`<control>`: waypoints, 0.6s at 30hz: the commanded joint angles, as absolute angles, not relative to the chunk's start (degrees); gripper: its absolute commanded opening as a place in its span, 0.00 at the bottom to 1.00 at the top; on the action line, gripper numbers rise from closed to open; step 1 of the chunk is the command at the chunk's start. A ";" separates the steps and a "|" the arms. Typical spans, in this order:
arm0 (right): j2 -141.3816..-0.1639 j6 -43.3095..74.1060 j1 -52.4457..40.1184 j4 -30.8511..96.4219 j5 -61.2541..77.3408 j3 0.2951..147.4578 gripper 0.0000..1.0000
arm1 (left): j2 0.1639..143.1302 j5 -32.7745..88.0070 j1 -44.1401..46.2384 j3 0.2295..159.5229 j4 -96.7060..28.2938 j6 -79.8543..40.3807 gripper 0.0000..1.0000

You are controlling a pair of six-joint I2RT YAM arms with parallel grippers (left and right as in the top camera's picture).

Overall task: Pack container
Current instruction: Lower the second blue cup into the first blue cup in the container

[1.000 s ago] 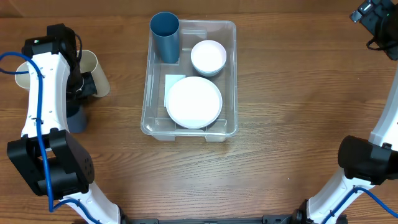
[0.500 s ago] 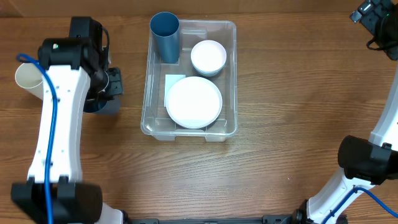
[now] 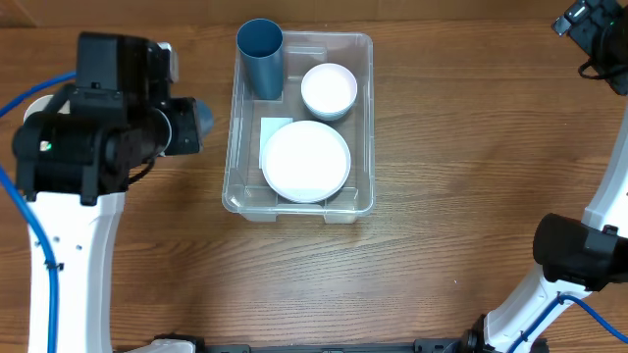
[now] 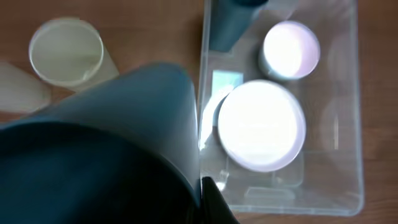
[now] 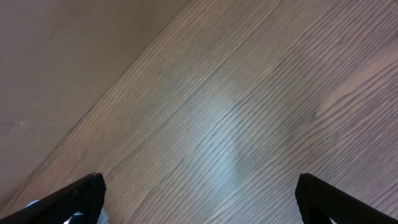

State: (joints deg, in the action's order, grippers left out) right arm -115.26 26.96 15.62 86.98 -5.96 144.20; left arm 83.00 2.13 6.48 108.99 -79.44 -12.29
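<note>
The clear container (image 3: 365, 118) stands at the table's middle and holds an upright blue cup (image 3: 260, 57), a white bowl (image 3: 329, 90) and a white plate (image 3: 305, 160) over its white label (image 3: 275, 127). My left gripper (image 3: 183, 127) is shut on a second blue cup (image 3: 200, 120) and holds it raised, just left of the container. In the left wrist view this cup (image 4: 124, 124) fills the foreground, with the container (image 4: 348, 143) below and to the right. My right gripper (image 5: 199, 202) is open and empty over bare wood at the far right (image 3: 587, 25).
A cream cup (image 4: 66, 51) stands on the table left of the container, with another pale cream shape (image 4: 18, 90) beside it. Both are at least partly hidden under my left arm in the overhead view.
My left arm has risen and moved right toward the container, lifting the blue cup off the table. The right arm has not moved.
</note>
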 commanded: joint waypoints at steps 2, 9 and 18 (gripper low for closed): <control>-114.98 27.22 15.51 86.70 -6.39 144.59 1.00 | 84.12 1.93 7.99 119.59 -78.56 -14.20 0.04; -114.98 27.22 15.51 86.70 -6.39 144.59 1.00 | 95.50 1.91 13.74 135.79 -78.56 -14.20 0.04; -114.98 27.22 15.51 86.70 -6.39 144.59 1.00 | 107.35 -2.11 15.84 145.01 -75.55 -12.60 0.04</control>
State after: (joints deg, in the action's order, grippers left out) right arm -115.26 26.96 15.62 87.00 -5.96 144.20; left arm 105.30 0.60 15.40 142.91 -76.49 -13.56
